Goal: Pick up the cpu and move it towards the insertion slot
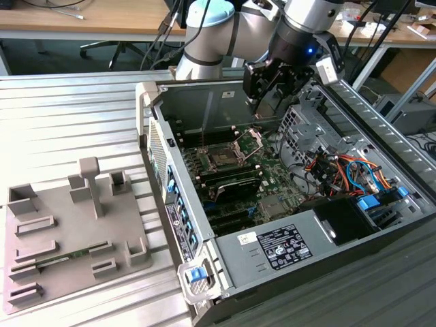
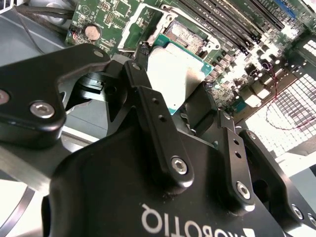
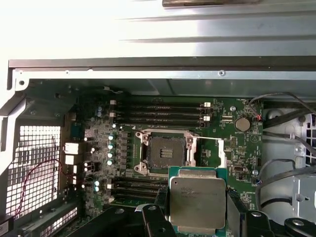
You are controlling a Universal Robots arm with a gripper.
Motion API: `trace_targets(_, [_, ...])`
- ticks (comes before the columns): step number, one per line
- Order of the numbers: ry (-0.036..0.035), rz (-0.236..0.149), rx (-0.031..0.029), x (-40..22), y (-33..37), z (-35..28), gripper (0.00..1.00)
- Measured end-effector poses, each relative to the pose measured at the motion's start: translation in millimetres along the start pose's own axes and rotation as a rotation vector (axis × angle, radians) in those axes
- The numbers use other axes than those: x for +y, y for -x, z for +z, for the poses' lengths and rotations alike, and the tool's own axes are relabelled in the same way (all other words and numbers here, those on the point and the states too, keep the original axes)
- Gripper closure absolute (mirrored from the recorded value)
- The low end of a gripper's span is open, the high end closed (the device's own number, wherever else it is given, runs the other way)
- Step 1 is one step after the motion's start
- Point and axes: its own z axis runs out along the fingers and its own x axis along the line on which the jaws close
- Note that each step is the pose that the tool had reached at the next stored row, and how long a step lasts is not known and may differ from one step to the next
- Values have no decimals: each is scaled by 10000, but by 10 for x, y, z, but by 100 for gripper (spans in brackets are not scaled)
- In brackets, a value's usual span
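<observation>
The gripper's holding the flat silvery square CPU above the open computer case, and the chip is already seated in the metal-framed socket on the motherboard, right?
Not seated. In the first wrist view the flat silvery square CPU is held in the black gripper, clear of the metal-framed socket, whose dark centre is bare. The rest holds: the gripper is above the open computer case.

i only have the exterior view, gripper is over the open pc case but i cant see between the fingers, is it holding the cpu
Observer: Yes. In the first wrist view the cpu sits clamped between the gripper fingers, silvery lid facing the camera.
Operator: is the socket empty or is something already in it
Observer: The insertion slot is empty, its dark contact field bare and the metal bracket swung open beside it.
Operator: is the chip down in it yet
Observer: No. In the first wrist view the cpu overlaps only the socket frame's near edge, with the contact field fully uncovered. In the second wrist view the cpu hangs above the motherboard.
</observation>
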Motion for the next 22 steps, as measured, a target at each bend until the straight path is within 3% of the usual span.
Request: trace_targets(22, [1,0,0,130,9,90,45])
